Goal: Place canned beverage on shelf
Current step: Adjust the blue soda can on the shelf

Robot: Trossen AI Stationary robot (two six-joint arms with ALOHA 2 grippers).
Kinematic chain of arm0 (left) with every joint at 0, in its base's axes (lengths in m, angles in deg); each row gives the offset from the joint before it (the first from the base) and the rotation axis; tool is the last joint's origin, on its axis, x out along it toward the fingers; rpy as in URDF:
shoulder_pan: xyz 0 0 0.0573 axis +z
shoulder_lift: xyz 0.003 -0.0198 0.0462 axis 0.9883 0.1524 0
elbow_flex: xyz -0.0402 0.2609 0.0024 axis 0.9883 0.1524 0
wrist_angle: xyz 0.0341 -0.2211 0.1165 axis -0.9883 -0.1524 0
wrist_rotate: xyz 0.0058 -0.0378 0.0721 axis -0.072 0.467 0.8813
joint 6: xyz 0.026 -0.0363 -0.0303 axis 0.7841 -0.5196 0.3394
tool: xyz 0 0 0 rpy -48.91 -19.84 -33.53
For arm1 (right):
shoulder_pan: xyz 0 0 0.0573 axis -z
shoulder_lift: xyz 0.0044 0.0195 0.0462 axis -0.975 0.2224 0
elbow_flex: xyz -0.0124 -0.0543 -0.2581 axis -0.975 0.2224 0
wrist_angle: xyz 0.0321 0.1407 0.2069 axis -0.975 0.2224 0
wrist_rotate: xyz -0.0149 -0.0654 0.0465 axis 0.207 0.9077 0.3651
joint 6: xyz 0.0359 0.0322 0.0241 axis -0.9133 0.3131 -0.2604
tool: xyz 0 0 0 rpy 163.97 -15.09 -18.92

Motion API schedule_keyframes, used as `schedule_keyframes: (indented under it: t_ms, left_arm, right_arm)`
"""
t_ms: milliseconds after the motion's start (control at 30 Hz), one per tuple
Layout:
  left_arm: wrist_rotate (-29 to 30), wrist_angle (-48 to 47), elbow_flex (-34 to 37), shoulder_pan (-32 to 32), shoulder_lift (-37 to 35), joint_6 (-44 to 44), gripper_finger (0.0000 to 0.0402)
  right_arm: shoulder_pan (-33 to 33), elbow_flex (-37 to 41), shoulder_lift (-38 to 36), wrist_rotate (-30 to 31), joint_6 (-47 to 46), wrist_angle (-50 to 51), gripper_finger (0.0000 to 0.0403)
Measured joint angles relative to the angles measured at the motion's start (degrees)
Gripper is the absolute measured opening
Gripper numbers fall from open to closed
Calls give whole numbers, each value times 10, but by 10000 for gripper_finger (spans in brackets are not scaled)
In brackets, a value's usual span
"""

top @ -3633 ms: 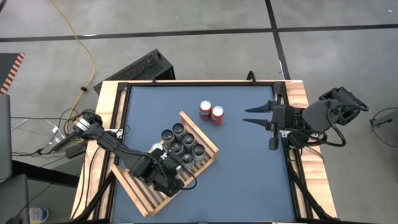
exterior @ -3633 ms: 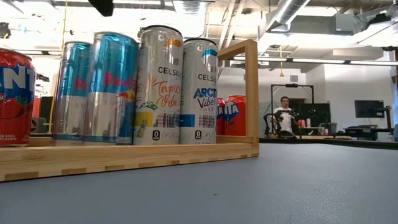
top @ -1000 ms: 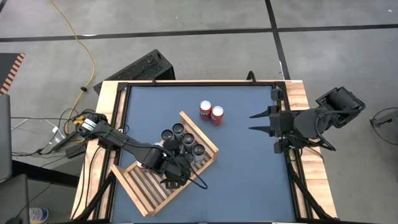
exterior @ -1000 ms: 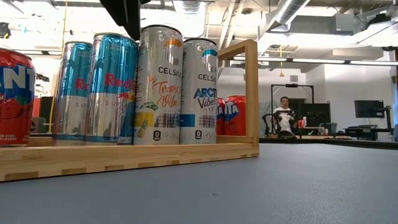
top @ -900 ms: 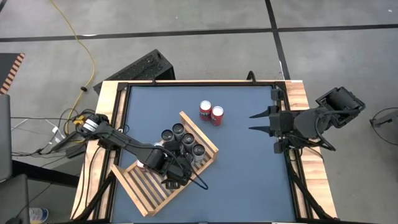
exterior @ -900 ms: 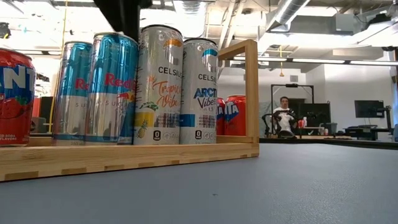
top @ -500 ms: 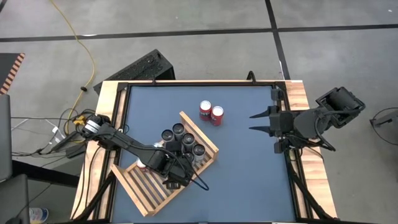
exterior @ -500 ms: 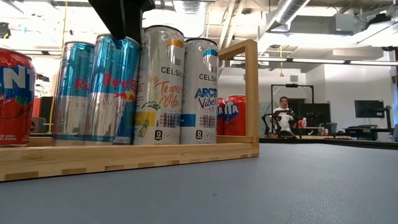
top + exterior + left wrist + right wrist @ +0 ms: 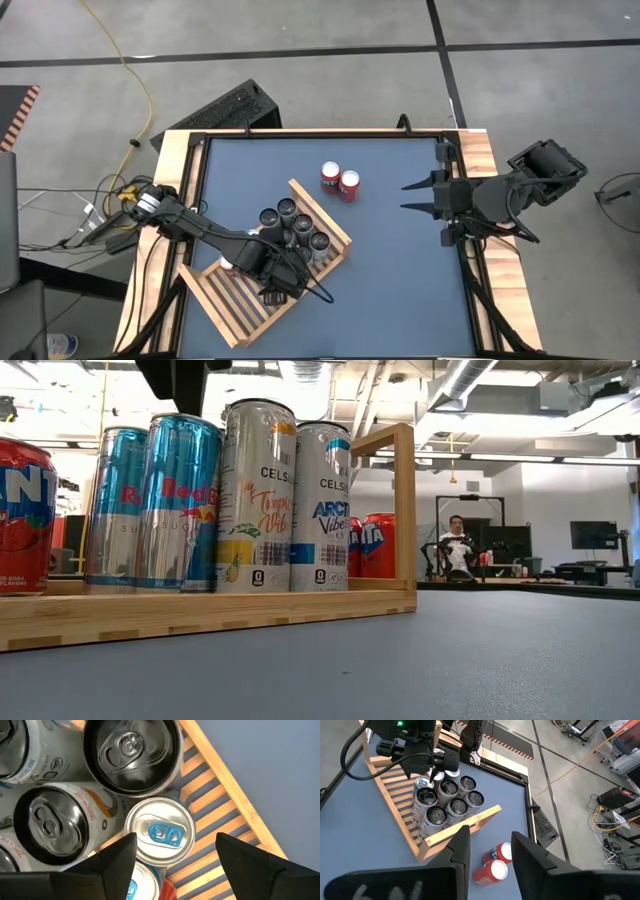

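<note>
We list: slatted light-wood shelf (image 9: 245,300) at the blue worktop's (image 9: 400,270) left edge, holding upright cans; left gripper (image 9: 175,855) spread empty above the silver blue-tabbed can (image 9: 159,833); right gripper (image 9: 412,195) parted, empty.

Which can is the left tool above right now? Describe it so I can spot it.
Find the slatted wooden shelf on the table's left half. In the can cluster at its far end, it is the silver-topped can with a blue pull tab; two neighbouring cans have dark tops.
</note>
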Motion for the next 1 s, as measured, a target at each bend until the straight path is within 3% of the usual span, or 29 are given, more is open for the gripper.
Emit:
schedule_keyframes:
  t_ms: [533,1000]
  left_arm:
    - [49,-11,0,2,0,-28,259]
    - [17,49,43,0,-4,-34,259]
  right_arm:
    - [0,0,0,-41,-5,1,118]
    - [0,0,0,-43,-5,10,118]
